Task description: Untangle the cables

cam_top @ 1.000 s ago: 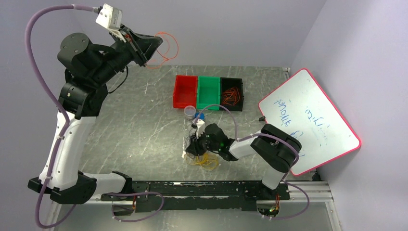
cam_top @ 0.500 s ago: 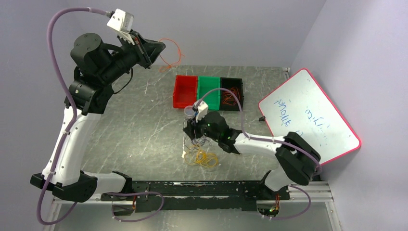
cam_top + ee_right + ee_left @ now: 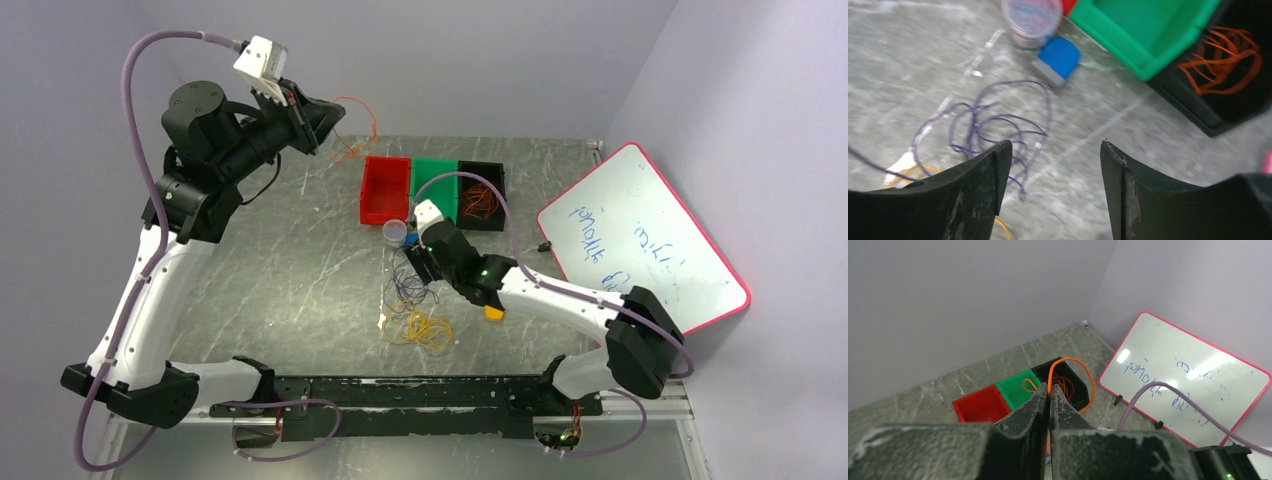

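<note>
My left gripper (image 3: 325,115) is raised high at the back left, shut on a red-orange cable (image 3: 358,130) that hangs from it in loops; in the left wrist view the cable (image 3: 1084,371) loops out from between the closed fingers (image 3: 1049,392). My right gripper (image 3: 418,268) is open and empty, low over the table middle, above the dark purple cable (image 3: 408,290) (image 3: 998,122). The yellow-orange cable (image 3: 425,328) lies coiled nearer the front. More red-orange cables (image 3: 481,200) (image 3: 1225,55) lie in the black bin.
Red bin (image 3: 386,188), green bin (image 3: 434,192) and black bin (image 3: 498,172) stand in a row at the back. A small clear cup (image 3: 394,231) and blue piece (image 3: 1060,57) sit beside them. A whiteboard (image 3: 640,245) leans at the right. A yellow object (image 3: 493,313) lies by the right arm.
The left gripper has moved slightly down with the red-orange cable. The right gripper has lifted off the cable pile and moved back toward the bins.
</note>
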### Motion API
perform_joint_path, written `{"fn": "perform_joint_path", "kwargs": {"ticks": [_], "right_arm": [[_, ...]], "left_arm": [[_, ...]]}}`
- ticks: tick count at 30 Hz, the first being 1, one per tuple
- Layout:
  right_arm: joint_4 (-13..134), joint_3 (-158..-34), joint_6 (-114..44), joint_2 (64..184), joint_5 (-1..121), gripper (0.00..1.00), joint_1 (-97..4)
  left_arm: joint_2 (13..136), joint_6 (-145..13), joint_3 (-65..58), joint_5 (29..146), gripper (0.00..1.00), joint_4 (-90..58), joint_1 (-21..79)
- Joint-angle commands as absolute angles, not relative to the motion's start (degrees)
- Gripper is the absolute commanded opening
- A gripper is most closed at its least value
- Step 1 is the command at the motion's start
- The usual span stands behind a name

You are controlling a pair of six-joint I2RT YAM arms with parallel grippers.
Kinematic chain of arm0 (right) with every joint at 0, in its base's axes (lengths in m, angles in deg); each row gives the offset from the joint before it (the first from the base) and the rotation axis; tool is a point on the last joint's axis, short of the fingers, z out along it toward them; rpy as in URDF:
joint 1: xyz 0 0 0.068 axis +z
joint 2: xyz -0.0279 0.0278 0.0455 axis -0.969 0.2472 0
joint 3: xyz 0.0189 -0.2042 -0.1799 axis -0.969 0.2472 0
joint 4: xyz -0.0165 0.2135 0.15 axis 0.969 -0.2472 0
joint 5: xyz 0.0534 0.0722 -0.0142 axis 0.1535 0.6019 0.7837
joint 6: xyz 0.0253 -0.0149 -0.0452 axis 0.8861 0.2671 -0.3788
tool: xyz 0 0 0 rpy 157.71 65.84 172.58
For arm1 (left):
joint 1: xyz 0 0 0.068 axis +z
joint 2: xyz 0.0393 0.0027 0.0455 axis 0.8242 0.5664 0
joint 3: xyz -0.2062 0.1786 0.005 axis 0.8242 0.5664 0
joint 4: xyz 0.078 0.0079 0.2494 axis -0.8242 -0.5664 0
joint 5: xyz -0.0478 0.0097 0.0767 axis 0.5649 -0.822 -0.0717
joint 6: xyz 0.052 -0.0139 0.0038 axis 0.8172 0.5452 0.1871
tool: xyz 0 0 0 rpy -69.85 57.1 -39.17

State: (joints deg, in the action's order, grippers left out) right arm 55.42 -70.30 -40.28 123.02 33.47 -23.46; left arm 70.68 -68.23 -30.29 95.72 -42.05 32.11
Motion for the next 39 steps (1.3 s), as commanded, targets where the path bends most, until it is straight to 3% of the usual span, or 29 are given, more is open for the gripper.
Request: {"fn": "perform_joint_path", "kwargs": {"ticks": [1, 7, 11, 16, 22, 32, 39], "right_arm": [[42.7, -74.9, -39.0, 120.9, 19.8, 0.72, -23.2], [23.6, -84.5, -38.9, 130.1, 19.5, 0.8, -23.1], [14.4, -87.2, -34.5, 135.0, 11.8, 0.82, -22.9], [8.7, -89.8, -28.4, 138.4, 1.0, 0.94, -23.0], [23.0, -86.0, -27.4, 130.2, 13.1, 0.94, -24.7], [65.1, -65.1, -33.9, 102.1, 35.0, 0.86, -25.9], [90.4, -59.0, -42.6, 97.6, 45.5, 0.84, -25.9]], "left_arm": [[69.3, -68.8, -28.0, 94.6, 0.07, -40.8, 32.4], [69.0, -69.5, -25.7, 94.6, 0.07, -40.5, 32.4], [68.6, -69.5, -24.9, 93.8, 0.07, -40.3, 32.4], [68.7, -69.4, -24.3, 93.4, 0.07, -40.4, 32.4], [68.8, -69.5, -23.7, 94.8, 0.07, -40.4, 32.3], [70.1, -69.5, -23.7, 101.7, 0.07, -39.8, 32.4], [70.0, -72.9, -22.3, 104.1, 0.07, -36.8, 32.4]]}}
